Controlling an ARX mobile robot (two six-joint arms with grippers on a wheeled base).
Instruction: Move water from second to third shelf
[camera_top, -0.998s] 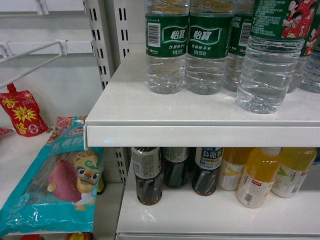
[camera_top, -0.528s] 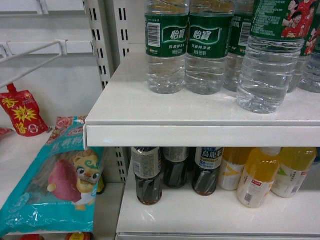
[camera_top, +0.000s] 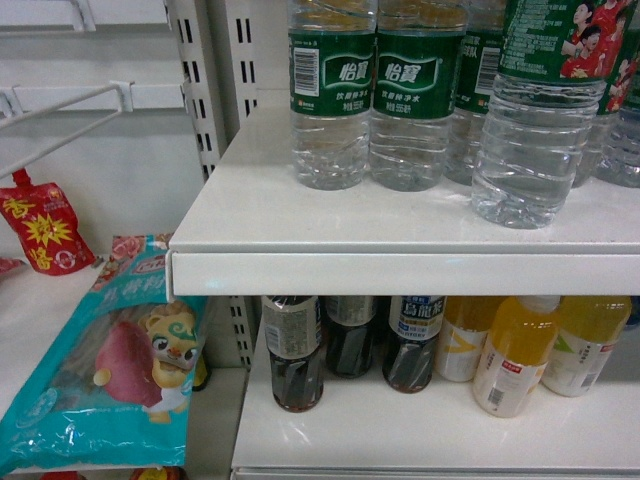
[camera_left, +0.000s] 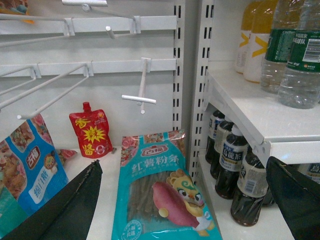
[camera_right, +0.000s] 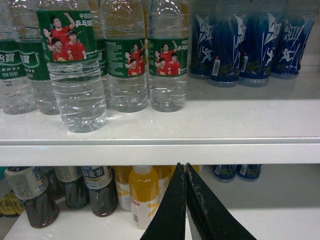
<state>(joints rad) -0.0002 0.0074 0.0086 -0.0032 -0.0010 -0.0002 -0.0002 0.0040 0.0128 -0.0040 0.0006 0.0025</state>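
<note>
Several clear ribbed bottles of water with green labels stand on the upper white shelf (camera_top: 400, 272). One water bottle (camera_top: 535, 130) stands nearer the shelf's front than the rest, and its label shows people in red shirts; the right wrist view has this front bottle (camera_right: 75, 75) at upper left. My right gripper (camera_right: 183, 166) is shut and empty, its tips just below that shelf's front edge (camera_right: 200, 152), to the right of the front bottle. My left gripper (camera_left: 184, 165) is wide open and empty, low by the left bay. Neither gripper shows in the head view.
The lower shelf (camera_top: 400, 435) holds dark tea bottles (camera_top: 295, 355) and orange drinks (camera_top: 515, 355). Blue bottles (camera_right: 250, 45) stand right of the water. The left bay has a teal noodle packet (camera_left: 165, 195), a red pouch (camera_left: 91, 131) and white peg hooks (camera_left: 140, 97).
</note>
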